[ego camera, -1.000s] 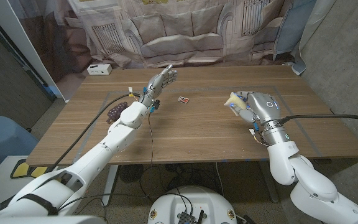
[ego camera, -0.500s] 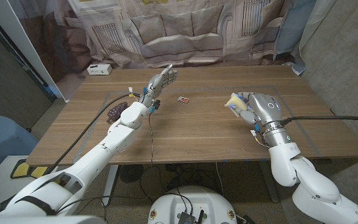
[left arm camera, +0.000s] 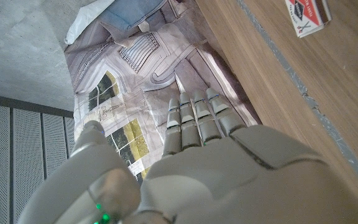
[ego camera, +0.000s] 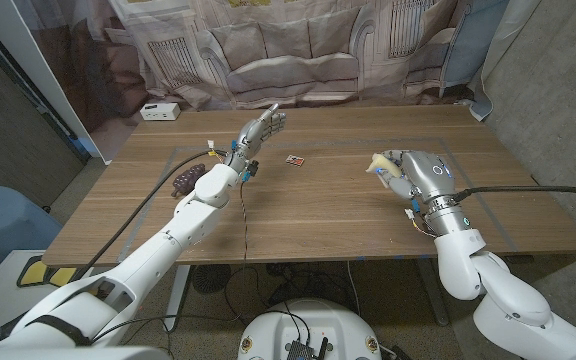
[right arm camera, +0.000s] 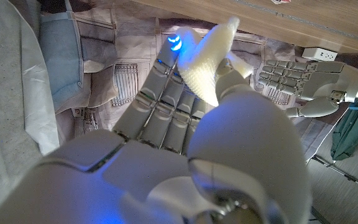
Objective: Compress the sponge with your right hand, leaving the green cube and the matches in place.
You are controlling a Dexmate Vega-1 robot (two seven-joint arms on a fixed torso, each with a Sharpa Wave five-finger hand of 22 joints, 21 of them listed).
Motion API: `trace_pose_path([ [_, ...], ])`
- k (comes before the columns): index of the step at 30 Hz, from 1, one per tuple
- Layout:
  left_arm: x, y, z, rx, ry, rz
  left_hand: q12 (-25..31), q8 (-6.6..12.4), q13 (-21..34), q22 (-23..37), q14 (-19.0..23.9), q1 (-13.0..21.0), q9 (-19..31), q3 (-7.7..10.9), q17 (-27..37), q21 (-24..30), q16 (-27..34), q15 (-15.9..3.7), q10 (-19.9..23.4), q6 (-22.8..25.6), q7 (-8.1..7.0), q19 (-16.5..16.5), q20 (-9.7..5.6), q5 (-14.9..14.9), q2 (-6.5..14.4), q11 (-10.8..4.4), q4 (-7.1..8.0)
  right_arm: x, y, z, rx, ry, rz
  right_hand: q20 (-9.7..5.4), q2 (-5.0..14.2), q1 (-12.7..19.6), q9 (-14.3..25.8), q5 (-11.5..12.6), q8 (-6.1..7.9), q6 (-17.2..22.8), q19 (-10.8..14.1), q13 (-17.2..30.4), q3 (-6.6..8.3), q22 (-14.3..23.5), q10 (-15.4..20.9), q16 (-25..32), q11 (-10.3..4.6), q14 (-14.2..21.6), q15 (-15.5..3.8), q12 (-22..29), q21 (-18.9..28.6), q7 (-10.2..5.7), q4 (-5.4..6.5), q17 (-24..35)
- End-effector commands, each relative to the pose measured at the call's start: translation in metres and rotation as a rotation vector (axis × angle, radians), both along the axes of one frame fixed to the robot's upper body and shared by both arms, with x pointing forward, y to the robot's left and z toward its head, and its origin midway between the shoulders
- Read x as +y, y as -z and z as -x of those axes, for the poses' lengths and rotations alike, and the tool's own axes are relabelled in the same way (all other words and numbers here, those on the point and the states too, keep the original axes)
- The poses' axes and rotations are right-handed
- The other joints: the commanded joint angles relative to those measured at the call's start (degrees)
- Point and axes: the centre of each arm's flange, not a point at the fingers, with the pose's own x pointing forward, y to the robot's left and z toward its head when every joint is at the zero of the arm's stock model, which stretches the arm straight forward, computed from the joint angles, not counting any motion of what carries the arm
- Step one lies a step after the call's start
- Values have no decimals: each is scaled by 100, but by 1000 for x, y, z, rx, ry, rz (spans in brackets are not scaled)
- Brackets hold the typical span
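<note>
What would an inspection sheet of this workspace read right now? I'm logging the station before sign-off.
Surface: wooden table, taped outline.
Job's things: sponge squeezed in the right hand; matchbox lying mid-table; green cube nothing seen.
Clutter: dark lumpy object beside the left forearm; white box at the far left corner.
Hands: left hand raised, fingers extended, holding nothing.
Cables: black cable across the right side.
Surroundings: printed sofa backdrop.

- This looks like a robot test room, not a home.
- A printed backdrop cloth (ego camera: 298, 50) showing a sofa hangs across the top of the frame.
- Bare concrete wall (ego camera: 558, 110) at the right.
- Cables (ego camera: 243, 215) run over the wooden table (ego camera: 318, 210).
</note>
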Motion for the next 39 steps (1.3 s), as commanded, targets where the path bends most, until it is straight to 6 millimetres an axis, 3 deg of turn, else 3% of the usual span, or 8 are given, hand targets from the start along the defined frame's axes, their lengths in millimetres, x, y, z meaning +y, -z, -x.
trace_pose_path([
  [1,-1,2,-2,7,3,1,-18,1,22,32,54,32,30,29,34,-14,-18,1,23,36,-12,26,29,-5,63,11,-33,-1,-1,-1,23,-45,-22,-275,51,274,10,36,33,175,261,24,53,22,105,134,-5,417,-527,45,184,-4,-86,36],
  [7,-2,3,-3,10,6,-1,-14,3,22,32,67,33,30,30,33,-14,-13,-10,34,42,-10,25,28,-6,66,16,-36,-2,-1,-1,10,-66,-34,-328,49,584,36,36,81,380,380,32,116,40,301,167,36,709,-535,113,341,-25,-130,29],
  [12,-3,3,-3,7,9,-1,-17,4,22,32,69,34,30,32,33,-13,-13,-19,28,46,-11,27,27,-7,67,14,-39,-2,-1,0,6,-70,-43,-362,133,876,60,39,176,772,433,52,207,65,485,197,27,939,-525,173,519,-34,-99,99],
  [16,-3,3,-2,6,8,0,-14,3,22,32,70,36,30,33,33,-13,-13,-14,35,45,-13,28,21,-7,70,12,-42,-3,-1,0,7,-75,-55,-370,125,1045,59,29,205,961,466,89,244,74,528,221,114,1051,-527,199,624,3,-118,161],
  [21,-2,4,-1,10,5,0,-13,5,22,32,71,37,31,34,33,-12,-14,-9,41,49,-10,29,22,-8,72,17,-45,-3,0,0,17,-80,-70,-343,108,1127,46,10,224,1127,524,110,243,71,670,194,212,1146,-521,259,721,90,-98,128],
  [33,-2,7,-2,19,7,-1,-14,3,22,32,69,39,31,37,33,-12,-16,-14,39,51,-12,28,16,-9,76,23,-52,-4,0,-1,27,-82,-78,-348,87,1230,21,-21,171,1212,592,213,224,55,746,188,232,1327,-510,331,872,153,-65,119],
  [37,-3,7,-3,21,8,0,-14,4,22,32,65,39,31,38,33,-12,-17,-15,41,53,-6,28,18,-9,78,19,-54,-4,0,-1,31,-60,-66,-291,82,1186,16,7,105,1148,381,228,212,47,636,72,196,1194,-487,282,858,84,-15,88],
  [39,-3,7,-4,21,9,0,-14,1,22,32,68,39,31,38,33,-12,-16,-13,41,47,-12,29,24,-10,78,24,-55,-3,0,-1,34,-48,-60,-252,38,1071,24,38,54,1121,111,298,165,37,467,-56,42,931,-465,239,843,36,40,121],
])
